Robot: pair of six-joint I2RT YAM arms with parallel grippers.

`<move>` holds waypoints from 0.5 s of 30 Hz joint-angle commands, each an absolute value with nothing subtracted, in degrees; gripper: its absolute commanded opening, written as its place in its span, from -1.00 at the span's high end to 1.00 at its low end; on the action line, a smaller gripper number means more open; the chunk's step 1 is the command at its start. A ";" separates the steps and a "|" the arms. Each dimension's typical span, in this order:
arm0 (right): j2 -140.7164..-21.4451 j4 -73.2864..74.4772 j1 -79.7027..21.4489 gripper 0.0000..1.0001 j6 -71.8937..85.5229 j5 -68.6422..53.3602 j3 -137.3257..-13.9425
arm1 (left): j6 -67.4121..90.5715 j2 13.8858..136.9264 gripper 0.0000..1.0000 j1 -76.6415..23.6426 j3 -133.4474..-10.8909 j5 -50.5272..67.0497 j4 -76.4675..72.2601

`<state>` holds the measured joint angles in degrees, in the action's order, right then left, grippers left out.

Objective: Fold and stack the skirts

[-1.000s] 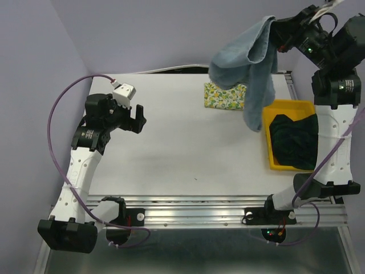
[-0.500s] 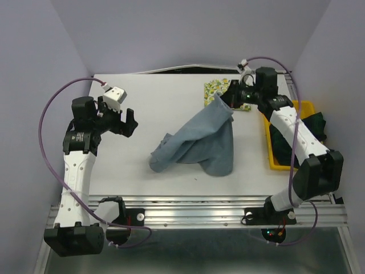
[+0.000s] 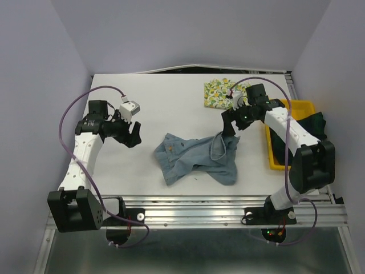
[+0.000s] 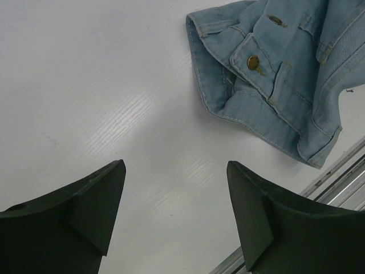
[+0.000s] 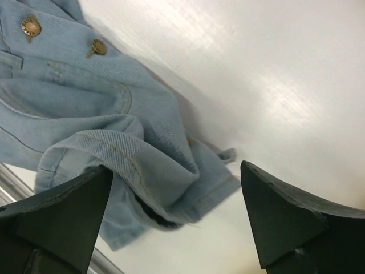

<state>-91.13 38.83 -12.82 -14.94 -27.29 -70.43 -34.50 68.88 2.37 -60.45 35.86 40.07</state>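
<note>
Change since earlier frame: the light blue-grey skirt (image 3: pixel 197 160), half a second ago draped tent-like from the right fingers (image 3: pixel 229 127), now lies released in a crumpled heap at mid tabletop (image 3: pixel 171 103). The left fingers (image 3: pixel 134 134) have come closer to it.
Top view, skirts: the lemon-print skirt (image 3: pixel 222 94) sits folded near the far edge. The light blue-grey skirt is unfolded and well apart from it.
Top view, container: the yellow tray (image 3: pixel 301 105) at the right edge holds the plaid skirt (image 3: pixel 278 149), which is bunched, with some cloth over the right rim. Nothing else is seen inside.
Left wrist view: the left fingers (image 4: pixel 91 211) are spread wide and empty over bare tabletop. The skirt's buttoned waistband corner (image 4: pixel 256 63) is near but not touching.
Right wrist view: the right fingers (image 5: pixel 63 211) are wide apart and grip nothing. A rolled hem fold (image 5: pixel 131 165) lies just beside one finger; whether they touch cannot be told.
Risk, grasp: overlapping layers mean a pinch may take two plies at once, so the cloth would lift twisted rather than flat.
Risk, edge: the heap lies near the front rail. Dragging it to flatten could pull the hem over the edge.
Risk, stack: a loose fold placed on the lemon-print skirt could shift or open it.
</note>
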 commanded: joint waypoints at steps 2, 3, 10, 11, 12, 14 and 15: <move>-85.26 53.32 -15.45 -1.00 -31.80 -21.97 -86.37 | -30.86 72.67 -0.68 2.81 -60.64 39.28 37.44; -84.91 54.74 -17.56 -1.00 -33.03 -21.36 -87.18 | -30.85 72.69 -0.68 2.81 -60.82 39.55 37.35; -80.24 45.28 -47.22 -0.86 -37.70 -7.76 -75.62 | -25.67 82.25 -0.69 4.13 -62.75 44.73 36.47; -81.03 43.78 -50.68 -0.83 -38.14 -6.34 -74.98 | -25.40 82.87 -0.68 4.30 -63.01 45.35 36.65; -82.08 41.51 -52.89 -0.81 -38.93 -4.41 -74.62 | -24.70 83.75 -0.68 4.74 -63.02 45.09 36.65; -86.29 39.65 -58.78 -0.79 -39.90 -3.43 -75.58 | -22.86 84.46 -0.65 5.45 -62.49 45.61 36.56; -87.87 38.07 -60.10 -0.79 -40.34 -2.99 -76.11 | -22.24 84.90 -0.64 5.88 -62.06 47.01 36.65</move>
<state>-83.18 44.16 -55.77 -36.67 -9.78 -76.29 -26.13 84.93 4.56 -60.53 42.11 36.69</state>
